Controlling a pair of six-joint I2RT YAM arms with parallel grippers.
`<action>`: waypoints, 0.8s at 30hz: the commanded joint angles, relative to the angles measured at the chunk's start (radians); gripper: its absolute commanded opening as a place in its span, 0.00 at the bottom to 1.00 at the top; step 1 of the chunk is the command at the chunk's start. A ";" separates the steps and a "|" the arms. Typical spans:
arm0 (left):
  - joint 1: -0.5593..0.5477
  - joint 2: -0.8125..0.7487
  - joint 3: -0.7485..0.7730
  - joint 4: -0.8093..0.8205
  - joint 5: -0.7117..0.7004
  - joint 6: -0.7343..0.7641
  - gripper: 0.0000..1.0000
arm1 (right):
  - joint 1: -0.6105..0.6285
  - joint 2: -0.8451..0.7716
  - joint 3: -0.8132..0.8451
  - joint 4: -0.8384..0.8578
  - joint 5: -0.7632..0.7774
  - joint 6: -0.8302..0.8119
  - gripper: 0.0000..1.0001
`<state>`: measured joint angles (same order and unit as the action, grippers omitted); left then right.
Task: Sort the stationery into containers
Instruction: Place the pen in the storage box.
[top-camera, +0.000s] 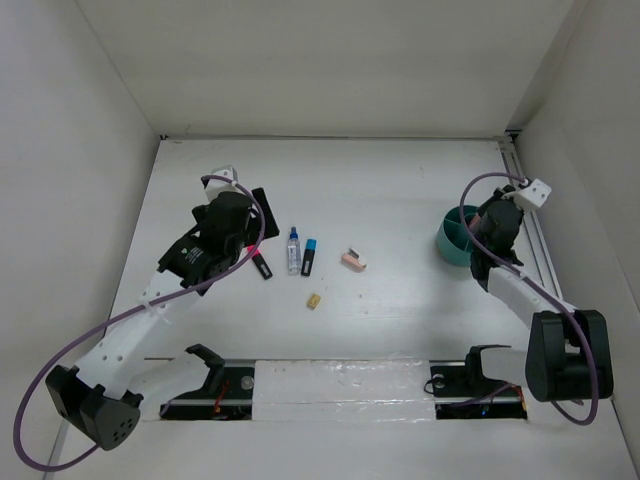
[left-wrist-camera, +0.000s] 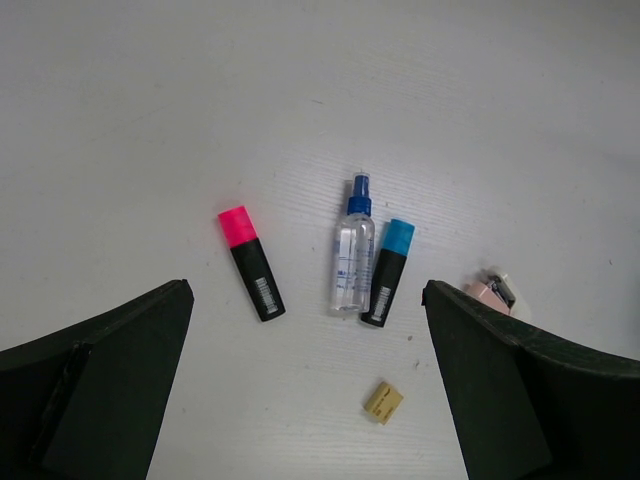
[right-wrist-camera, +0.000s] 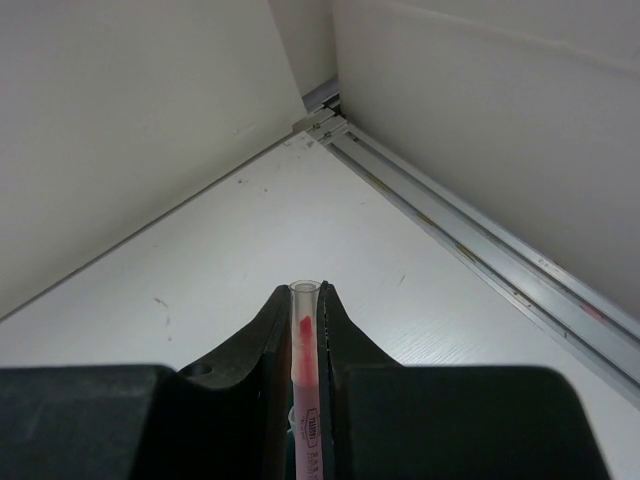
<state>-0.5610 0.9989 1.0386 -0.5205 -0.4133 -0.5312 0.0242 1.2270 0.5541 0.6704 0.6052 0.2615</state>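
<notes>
Top external view: a white table boxed in by white walls, with two robot arms bolted at its near edge. A round teal cup (top-camera: 452, 240) with inner dividers stands at the right. The right gripper (top-camera: 490, 228) hangs directly over the cup's right half and hides part of it.

Right wrist view: the two black fingers (right-wrist-camera: 265, 330) are clenched on a thin salmon pencil (right-wrist-camera: 305, 330). Its clear tip pokes just past the fingertips. The cup is out of this view, so how close the pencil's other end is to the cup cannot be told.

All the other stationery lies well to the left of the cup. The pink block (top-camera: 353, 260) is nearest to it. Farther left come a blue-capped marker (top-camera: 309, 256), a clear blue-capped bottle (top-camera: 293, 250) and a pink-capped marker (top-camera: 262, 265). A tiny tan piece (top-camera: 313, 300) lies a little closer to the arms.

Left wrist view: the left gripper (left-wrist-camera: 305, 300), farthest from the cup, hovers above these items. Its fingers are spread wide and hold nothing.

The step in hand appears to be dropping the pencil into the cup. To do it well:
- Centre the pencil over one compartment, clear of the dividers and the rim.
- Keep the pencil upright while lowering it.
- Open the fingers only once its lower end is inside the walls, so it cannot tip out or bounce off the edge.
</notes>
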 joint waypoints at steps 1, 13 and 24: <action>0.006 -0.020 0.003 0.019 0.002 0.013 1.00 | 0.014 0.009 -0.002 0.083 0.048 -0.018 0.00; 0.006 -0.029 0.003 0.019 0.002 0.013 1.00 | 0.025 -0.021 -0.022 0.060 0.068 0.002 0.15; 0.006 -0.029 0.003 0.019 0.002 0.013 1.00 | 0.045 -0.021 -0.022 0.041 0.059 -0.007 0.40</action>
<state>-0.5610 0.9901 1.0386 -0.5205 -0.4110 -0.5312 0.0597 1.2278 0.5278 0.6731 0.6575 0.2592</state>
